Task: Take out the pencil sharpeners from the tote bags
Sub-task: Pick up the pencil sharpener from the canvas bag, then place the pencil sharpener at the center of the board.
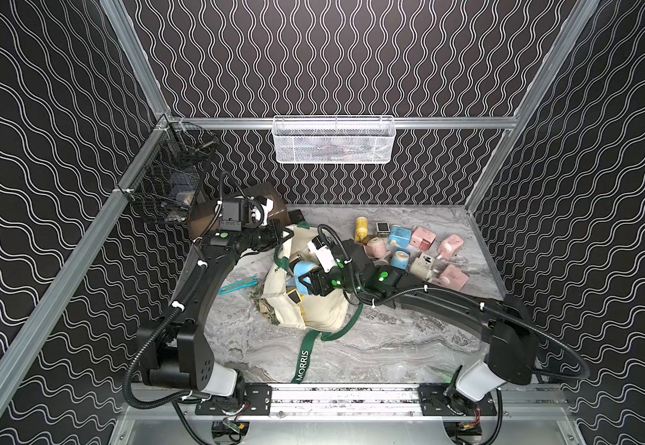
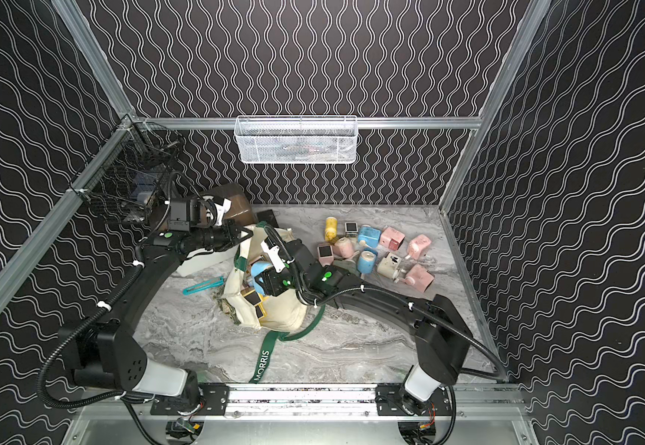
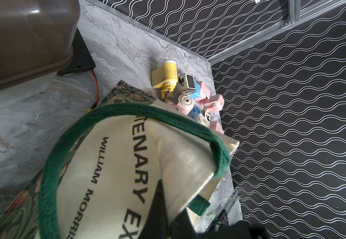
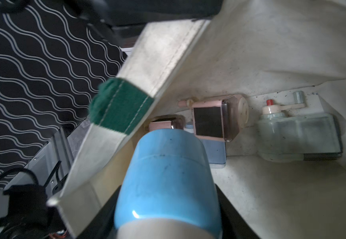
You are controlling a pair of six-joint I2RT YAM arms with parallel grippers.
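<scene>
While the left gripper point(image 1: 285, 233), pressed shut on the tote bag's point(image 1: 322, 314) rim, holds the mouth up, the right gripper point(image 1: 305, 285) pinches a blue sharpener point(image 4: 168, 175) just inside that mouth, its long axis pointing deeper in, with the pile of sharpeners point(image 1: 417, 250) outside on the right arm's side.

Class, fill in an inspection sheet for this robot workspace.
Surface: grey marbled tabletop.
Job's things: tote bag mid-table, mouth open; pink sharpener and pale green sharpener inside; pile of sharpeners out, on the table's right.
Clutter: teal strip tool beside the bag; brown-lidded box behind.
Grippers: left gripper shut on the bag's rim; right gripper shut on blue sharpener in the bag's mouth.
Cables: black conduits along both arms; red wire behind bag.
Surroundings: wavy-patterned walls, white mesh basket, black wire basket.
</scene>
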